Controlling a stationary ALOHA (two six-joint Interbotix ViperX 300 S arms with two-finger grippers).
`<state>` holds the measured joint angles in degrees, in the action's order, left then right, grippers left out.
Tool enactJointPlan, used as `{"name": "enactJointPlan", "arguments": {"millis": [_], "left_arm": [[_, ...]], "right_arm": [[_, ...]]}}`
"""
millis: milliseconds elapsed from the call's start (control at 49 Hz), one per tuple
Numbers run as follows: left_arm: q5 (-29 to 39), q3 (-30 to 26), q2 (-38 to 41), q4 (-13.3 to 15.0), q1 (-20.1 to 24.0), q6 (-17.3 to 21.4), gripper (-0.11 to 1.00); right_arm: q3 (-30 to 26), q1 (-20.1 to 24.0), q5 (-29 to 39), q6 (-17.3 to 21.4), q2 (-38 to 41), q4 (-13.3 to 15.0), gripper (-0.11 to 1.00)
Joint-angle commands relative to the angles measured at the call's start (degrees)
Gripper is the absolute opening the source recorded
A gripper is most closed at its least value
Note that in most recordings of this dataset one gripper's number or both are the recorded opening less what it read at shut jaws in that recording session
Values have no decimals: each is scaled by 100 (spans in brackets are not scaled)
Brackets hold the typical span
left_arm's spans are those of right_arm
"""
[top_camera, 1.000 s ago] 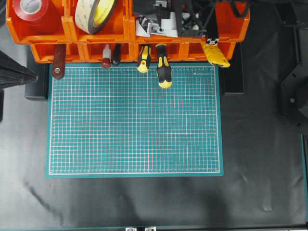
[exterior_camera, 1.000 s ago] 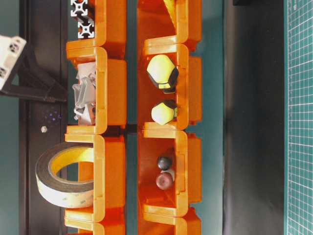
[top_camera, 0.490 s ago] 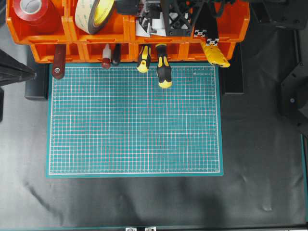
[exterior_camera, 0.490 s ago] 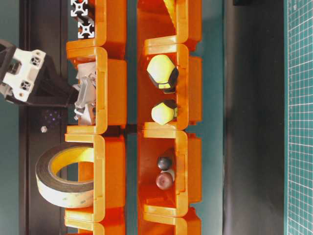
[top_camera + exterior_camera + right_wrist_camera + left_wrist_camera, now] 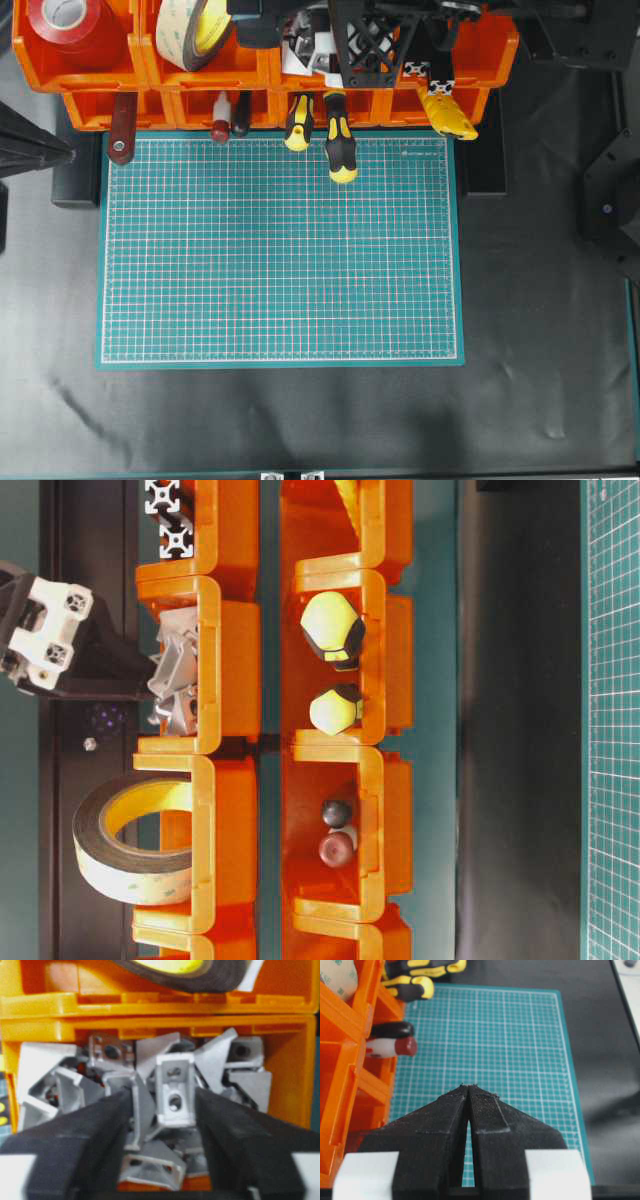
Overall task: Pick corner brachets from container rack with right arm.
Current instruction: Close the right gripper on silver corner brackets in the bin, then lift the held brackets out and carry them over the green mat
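While the right pincer (image 5: 162, 1125) sits in the bin, no bracket is lifted yet.
Its jaws stand part open, flanking one upright corner brachet (image 5: 175, 1091) without clear grip; beyond lie more corner brachets in the container rack (image 5: 150, 1005). Closing and lifting remain.
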<state>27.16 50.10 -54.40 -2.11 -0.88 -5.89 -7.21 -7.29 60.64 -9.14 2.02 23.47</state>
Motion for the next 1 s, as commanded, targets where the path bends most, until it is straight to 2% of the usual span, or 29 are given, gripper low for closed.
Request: {"name": "enactJointPlan", "arguments": {"millis": [0, 388, 510, 776, 980], "left_arm": [[-26, -141, 26, -18, 35, -18, 0], [-18, -132, 18, -9, 97, -18, 0], [-26, -132, 9, -9, 97, -18, 0], [-18, -132, -9, -9, 97, -18, 0], [-18, -141, -79, -18, 97, -9, 0]], "right_arm": [[-88, 9, 18, 0, -35, 26, 35], [-123, 123, 70, 62, -185, 70, 35], [-132, 202, 70, 88, -299, 255, 29], [-202, 334, 35, 369, -765, 659, 29], [-97, 659, 18, 694, -1397, 738, 29]]}}
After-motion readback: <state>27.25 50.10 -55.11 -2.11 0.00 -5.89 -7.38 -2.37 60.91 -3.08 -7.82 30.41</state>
